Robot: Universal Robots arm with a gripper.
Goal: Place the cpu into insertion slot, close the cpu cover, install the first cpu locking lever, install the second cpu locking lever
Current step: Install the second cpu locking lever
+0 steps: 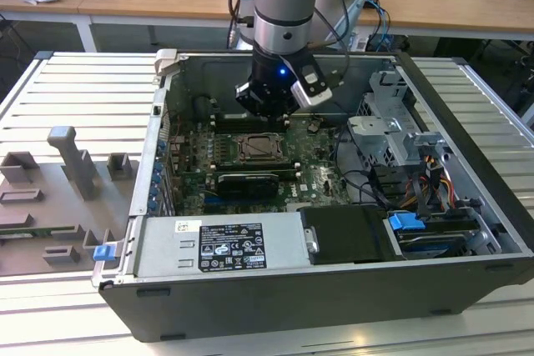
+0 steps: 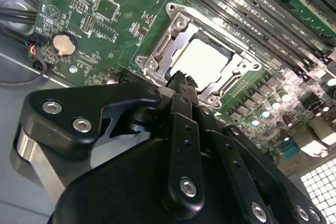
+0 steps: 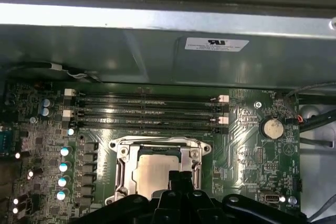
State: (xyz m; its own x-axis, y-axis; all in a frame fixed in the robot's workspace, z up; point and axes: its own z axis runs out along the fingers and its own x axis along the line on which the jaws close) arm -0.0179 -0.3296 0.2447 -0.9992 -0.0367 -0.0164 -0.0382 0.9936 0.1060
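The cpu (image 2: 202, 59) (image 3: 152, 174) lies flat in the insertion slot (image 1: 260, 149) on the green board, its pale metal face up. The cpu cover (image 2: 157, 45) (image 3: 122, 156), a silvery frame, lies down around the chip's edges. My gripper (image 2: 181, 80) (image 3: 181, 177) hovers just above one edge of the socket, its narrow black fingers pressed together with nothing between them. In the exterior view the gripper (image 1: 271, 110) hangs inside the open computer case, over the far side of the socket.
Long black memory slots (image 3: 147, 111) run beside the socket. A black expansion card (image 1: 242, 183) lies on its near side. A coin battery (image 3: 272, 127), power supply (image 1: 221, 246), drive cage (image 1: 392, 135) and cables (image 1: 417, 181) crowd the case. Grey fixtures (image 1: 67, 181) stand at the exterior view's left.
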